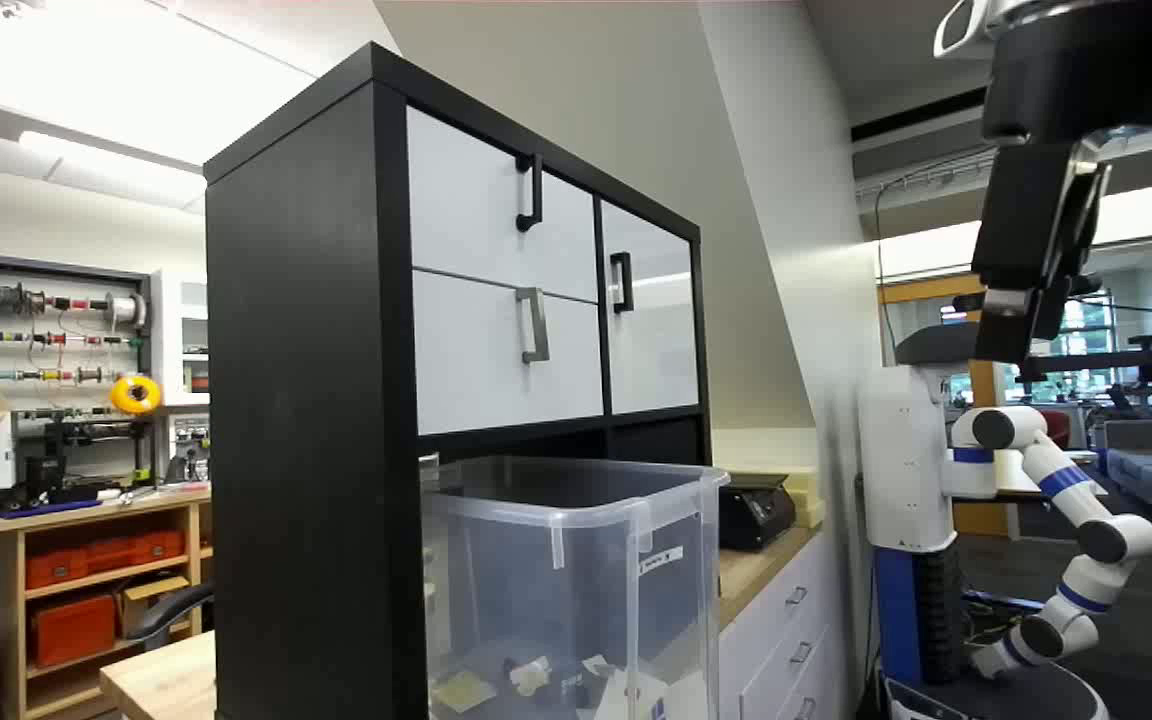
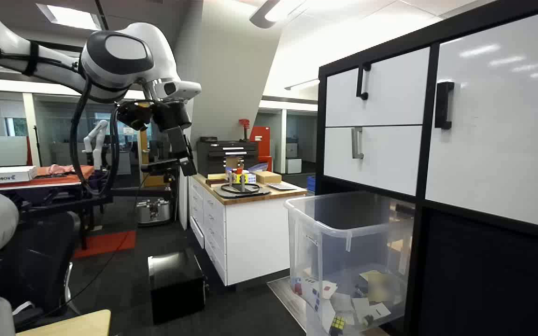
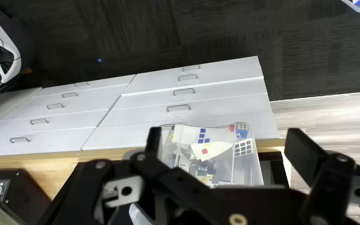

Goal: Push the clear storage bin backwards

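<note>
The clear storage bin [image 1: 566, 590] is a large translucent tub with a thick rim and pale papers and small items inside. It stands upright at the open lower part of the black cabinet, below the white drawers, in both exterior views [image 2: 339, 252]. In the wrist view the bin [image 3: 244, 168] shows between and beyond the fingers, partly hidden by the gripper's body. My gripper [image 3: 225, 134] is open and empty, with its fingers wide apart. In both exterior views the gripper [image 1: 1026, 335] hangs in the air, higher than the bin's rim and apart from it [image 2: 170, 168].
The black cabinet [image 1: 306, 400] with white drawers and handles rises above the bin. A white drawer unit [image 2: 255, 242] with a wooden top stands beside it, with a black device [image 1: 756, 510] on top. A black box [image 2: 175, 284] sits on the floor.
</note>
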